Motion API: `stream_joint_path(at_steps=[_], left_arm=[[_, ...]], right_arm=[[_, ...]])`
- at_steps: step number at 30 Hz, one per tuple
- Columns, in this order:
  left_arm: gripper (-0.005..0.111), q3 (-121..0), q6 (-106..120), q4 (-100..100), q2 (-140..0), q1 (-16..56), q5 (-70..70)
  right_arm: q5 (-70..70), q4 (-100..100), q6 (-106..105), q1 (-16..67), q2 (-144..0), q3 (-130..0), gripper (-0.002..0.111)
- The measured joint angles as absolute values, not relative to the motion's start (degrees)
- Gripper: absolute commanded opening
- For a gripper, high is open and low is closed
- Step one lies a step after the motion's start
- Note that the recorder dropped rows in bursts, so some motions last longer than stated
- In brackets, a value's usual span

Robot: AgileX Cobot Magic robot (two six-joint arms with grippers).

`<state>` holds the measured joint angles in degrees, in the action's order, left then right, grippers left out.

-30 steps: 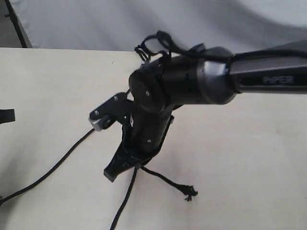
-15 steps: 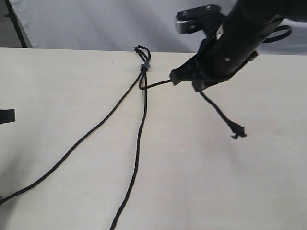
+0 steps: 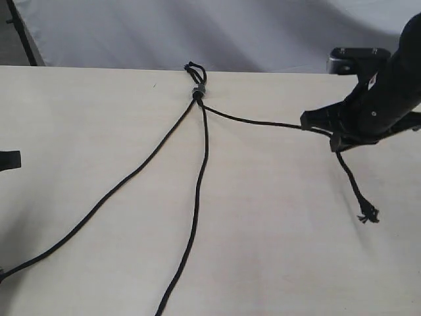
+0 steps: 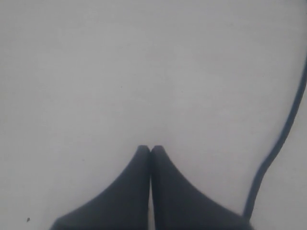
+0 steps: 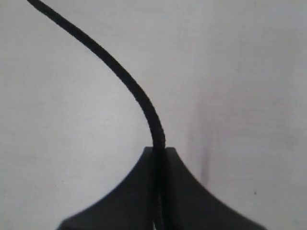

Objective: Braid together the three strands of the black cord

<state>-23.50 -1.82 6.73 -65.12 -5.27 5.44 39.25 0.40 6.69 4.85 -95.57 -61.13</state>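
The black cord lies on the pale table, its three strands joined by a small grey band (image 3: 197, 91) under tiny loops (image 3: 195, 68). The left strand (image 3: 99, 201) runs to the lower left edge. The middle strand (image 3: 197, 197) runs straight down. The right strand (image 3: 263, 122) stretches sideways to my right gripper (image 3: 320, 130), which is shut on it; its frayed knotted tail (image 3: 368, 216) hangs below. In the right wrist view the strand (image 5: 120, 72) enters the closed right gripper (image 5: 158, 151). My left gripper (image 4: 151, 149) is shut and holds nothing, with a strand (image 4: 280, 139) beside it.
The table (image 3: 283, 250) ends at a far edge, with grey cloth (image 3: 131, 33) behind it. A small dark part (image 3: 8, 159) pokes in at the left edge of the exterior view; it is part of my left gripper.
My right arm swung from low over the table's middle out to the right, carrying its strand. That strand now stretches right of the middle strand, and the band is uncovered.
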Motion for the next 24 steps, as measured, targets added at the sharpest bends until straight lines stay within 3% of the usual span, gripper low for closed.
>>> stream_joint_path(at_steps=[5,6,9,12,15,17,22,24], left_arm=[[0.000,-23.5,-1.8,6.7,-65.1,-5.3,5.5],[0.000,-23.5,-1.8,6.7,-65.1,-5.3,5.5],[0.000,-23.5,-1.8,6.9,-65.1,-5.3,5.5],[0.000,-23.5,-1.6,6.9,-65.1,-3.2,5.5],[0.001,-23.5,-1.6,6.5,-65.1,-0.2,5.5],[0.007,-23.6,-1.5,6.5,-65.1,5.0,6.3],[0.041,-24.8,-1.5,7.0,-65.3,17.1,7.8],[0.047,-25.7,-1.5,8.2,-66.1,22.3,7.9]], right_arm=[[36.8,0.4,10.0,4.8,-101.8,-57.8,0.002],[36.3,0.0,10.5,5.3,-103.3,-57.8,0.009],[35.6,-2.9,12.1,7.3,-106.7,-57.7,0.048],[35.5,-6.4,12.7,8.6,-107.8,-58.0,0.065],[35.7,-7.6,12.4,8.8,-106.1,-59.5,0.066],[35.9,-8.6,11.3,8.8,-101.5,-60.8,0.066],[35.1,-9.9,10.8,8.8,-90.8,-61.6,0.066],[34.9,-10.0,10.8,8.8,-86.4,-61.6,0.066]])
